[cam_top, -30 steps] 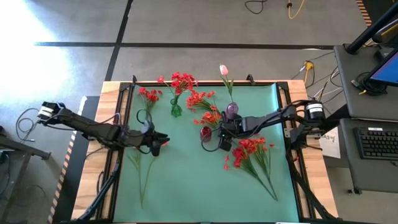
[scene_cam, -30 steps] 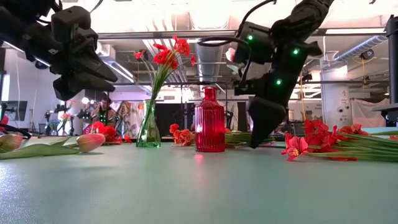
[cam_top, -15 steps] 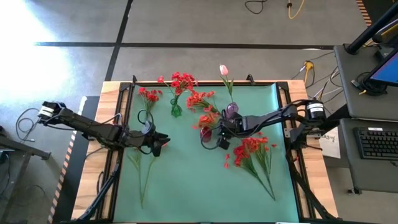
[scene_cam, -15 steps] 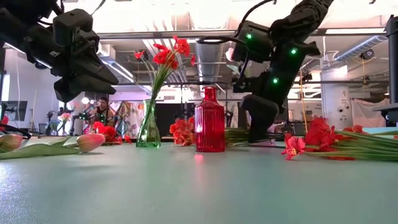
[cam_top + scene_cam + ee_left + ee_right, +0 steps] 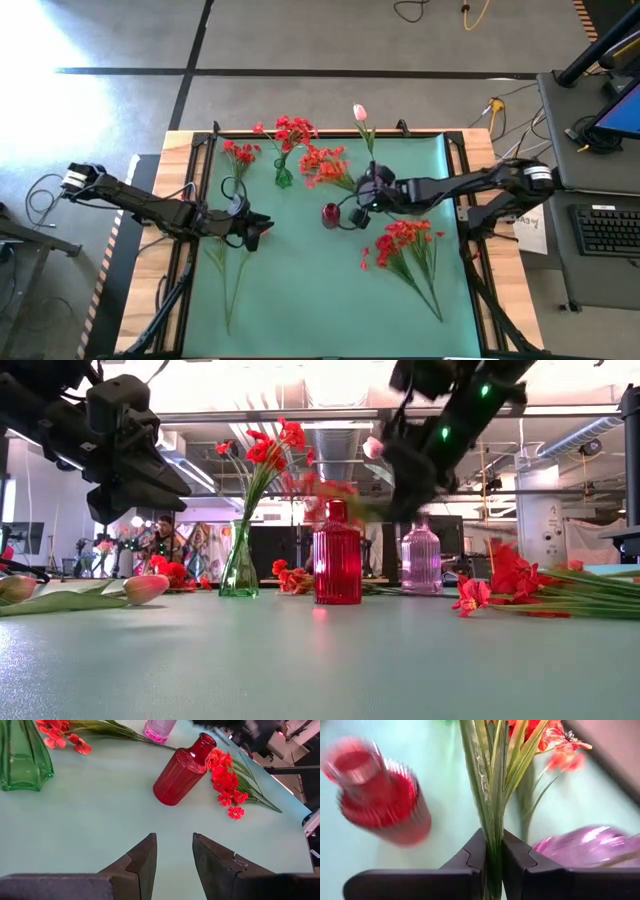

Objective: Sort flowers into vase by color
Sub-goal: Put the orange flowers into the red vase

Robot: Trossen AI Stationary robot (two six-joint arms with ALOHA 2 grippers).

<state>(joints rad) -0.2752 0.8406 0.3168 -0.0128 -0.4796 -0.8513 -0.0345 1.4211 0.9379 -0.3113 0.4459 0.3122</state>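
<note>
My right gripper (image 5: 360, 198) hangs above the table by the red vase (image 5: 331, 214) and the purple vase (image 5: 373, 177), shut on an orange-red flower bunch (image 5: 325, 165). A pink tulip (image 5: 360, 113) stands in the purple vase. The green vase (image 5: 284, 178) holds red flowers (image 5: 295, 130). Another red bunch (image 5: 405, 240) lies flat on the mat at the right. Pink tulip buds (image 5: 145, 588) on long stems (image 5: 225, 275) lie at the left. My left gripper (image 5: 172, 852) is open above the mat at the left, with nothing between its fingers. My right gripper pinches the bunch's green stems (image 5: 492, 820) between its two fingers (image 5: 517, 852), several stems together. It comes slanting down from the table's right. The stems run on past the fingertips to the blossoms (image 5: 542, 732). The bunch is lifted clear of the table, its blossoms (image 5: 320, 495) beside the red vase's neck.
A stem of red blossoms (image 5: 240, 153) is at the far left of the green mat (image 5: 300, 290). Black rails (image 5: 190, 200) run along the table's sides. The mat's near half is bare in the middle.
My right gripper has shut on the stems of the orange-red bunch that lay behind the red vase. It has then risen and tipped toward level. The bunch has come off the table and hangs by the red vase's neck.
</note>
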